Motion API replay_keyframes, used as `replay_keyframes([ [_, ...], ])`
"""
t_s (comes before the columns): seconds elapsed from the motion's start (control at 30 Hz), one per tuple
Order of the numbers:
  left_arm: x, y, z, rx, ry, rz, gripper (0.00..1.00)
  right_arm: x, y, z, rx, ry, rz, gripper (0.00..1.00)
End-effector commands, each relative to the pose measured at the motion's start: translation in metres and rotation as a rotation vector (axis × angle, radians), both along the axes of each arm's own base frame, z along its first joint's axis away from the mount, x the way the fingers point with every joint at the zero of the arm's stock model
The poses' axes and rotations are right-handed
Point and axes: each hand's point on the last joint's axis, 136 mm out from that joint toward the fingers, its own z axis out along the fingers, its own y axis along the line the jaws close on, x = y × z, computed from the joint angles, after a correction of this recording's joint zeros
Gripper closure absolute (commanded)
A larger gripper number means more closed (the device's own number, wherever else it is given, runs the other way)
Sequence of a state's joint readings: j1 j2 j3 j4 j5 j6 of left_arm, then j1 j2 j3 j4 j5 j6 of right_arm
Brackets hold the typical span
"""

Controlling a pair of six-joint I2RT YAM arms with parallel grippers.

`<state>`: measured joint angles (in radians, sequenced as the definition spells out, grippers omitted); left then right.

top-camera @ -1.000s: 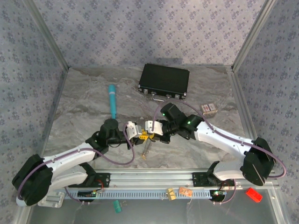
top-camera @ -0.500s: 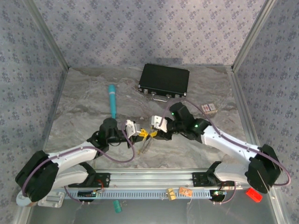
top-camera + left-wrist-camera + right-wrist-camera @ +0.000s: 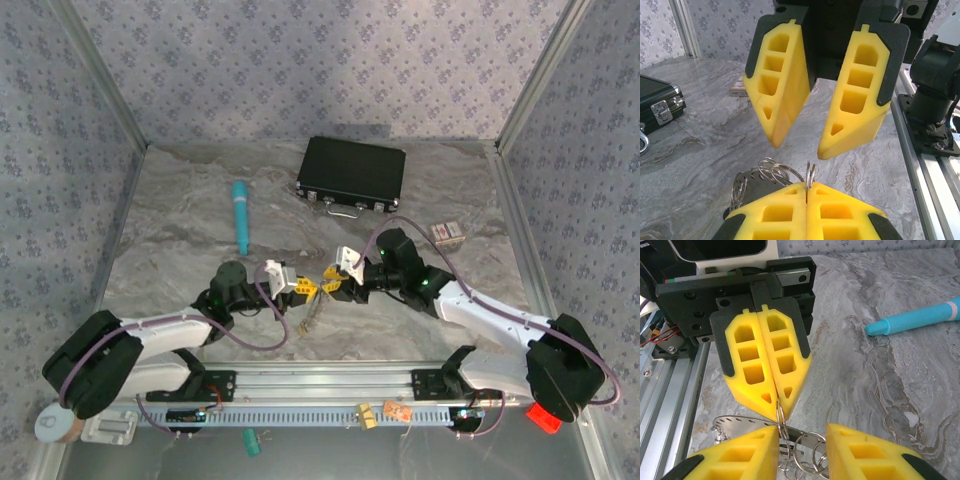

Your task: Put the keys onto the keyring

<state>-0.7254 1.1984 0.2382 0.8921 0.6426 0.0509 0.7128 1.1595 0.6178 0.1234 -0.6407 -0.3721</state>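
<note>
My left gripper (image 3: pixel 303 288) (image 3: pixel 806 187) is shut on a thin silvery split ring, the keyring (image 3: pixel 810 175) (image 3: pixel 781 417), which stands edge-up between its yellow fingertips (image 3: pixel 767 360). A cluster of smaller wire rings (image 3: pixel 771 171) (image 3: pixel 812 455) and a flat metal plate with holes (image 3: pixel 737 422) hang from it. My right gripper (image 3: pixel 330 287) (image 3: pixel 802 437) faces the left one, open, one pad close beside the ring. A slim silvery bunch (image 3: pixel 312 318) trails below the grippers toward the table. I cannot tell the keys apart in it.
A teal pen (image 3: pixel 240 215) (image 3: pixel 917 320) lies at the back left. A black case (image 3: pixel 352 173) (image 3: pixel 657 100) sits at the back, with a small box (image 3: pixel 447 233) to its right. An aluminium rail (image 3: pixel 320 385) runs along the near edge.
The right gripper has opened and drawn back a little to the right. The left gripper has closed fully on the ring, and its arm has stayed at about the same height.
</note>
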Motion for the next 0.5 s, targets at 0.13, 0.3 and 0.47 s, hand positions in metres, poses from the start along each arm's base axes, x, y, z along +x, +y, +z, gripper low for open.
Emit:
replay_keyframes([
  [0.13, -0.0004, -0.0012, 0.0185, -0.091, -0.036, -0.014, 1.0, -0.0005, 0.0052, 0.0033, 0.039, 0.019, 0.021, 0.7],
  [0.3, 0.0011, -0.0015, 0.0201, -0.109, -0.04, -0.007, 1.0, -0.0013, 0.007, 0.0007, 0.035, 0.031, 0.034, 0.71],
  [0.47, 0.0034, -0.0006, 0.0225, -0.142, -0.037, 0.002, 1.0, -0.0003, 0.0055, -0.0027, 0.026, 0.033, 0.027, 0.74],
])
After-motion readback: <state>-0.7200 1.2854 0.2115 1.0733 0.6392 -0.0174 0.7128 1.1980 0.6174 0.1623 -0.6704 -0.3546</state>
